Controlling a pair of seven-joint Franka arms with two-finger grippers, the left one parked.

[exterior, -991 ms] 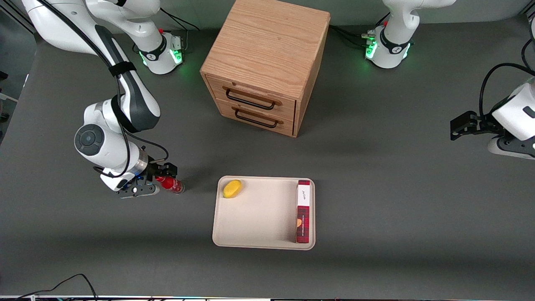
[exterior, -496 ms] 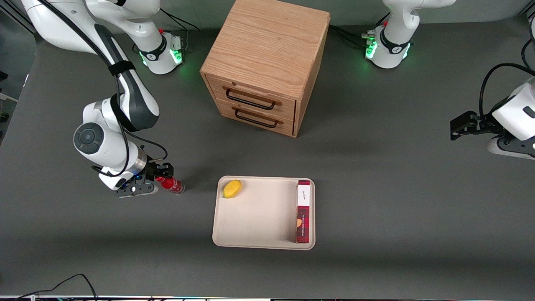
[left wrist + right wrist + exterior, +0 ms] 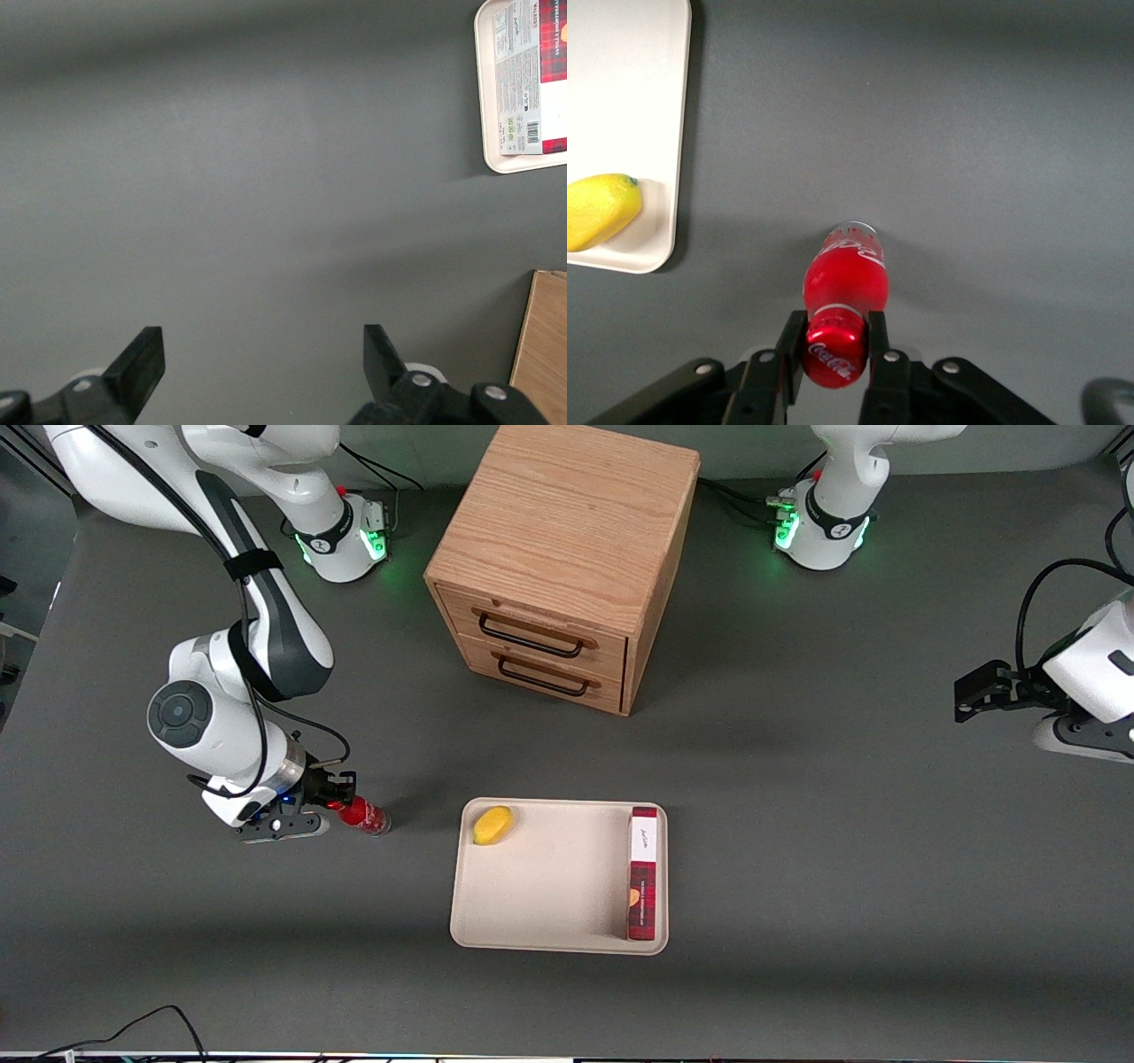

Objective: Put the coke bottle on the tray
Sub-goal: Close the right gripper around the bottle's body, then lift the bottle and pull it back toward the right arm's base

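Observation:
The coke bottle (image 3: 363,816) is small and red, and it stands upright with its base on the grey table, a short way from the tray toward the working arm's end. My right gripper (image 3: 341,801) is shut on its red cap. In the right wrist view the two black fingers (image 3: 793,341) press on either side of the cap, and the bottle body (image 3: 845,282) points away from the gripper (image 3: 835,343). The cream-beige tray (image 3: 549,895) lies flat on the table; its rounded corner shows in the right wrist view (image 3: 664,133).
A yellow lemon (image 3: 493,825) lies in the tray corner nearest the bottle. A long red plaid box (image 3: 643,872) lies along the tray's edge toward the parked arm. A wooden drawer cabinet (image 3: 567,540) stands farther from the front camera than the tray.
My gripper and wrist have shifted slightly away from the tray and the gripper has closed on the cap; the bottle still stands upright. The bottle's base has stayed at about the same spot.

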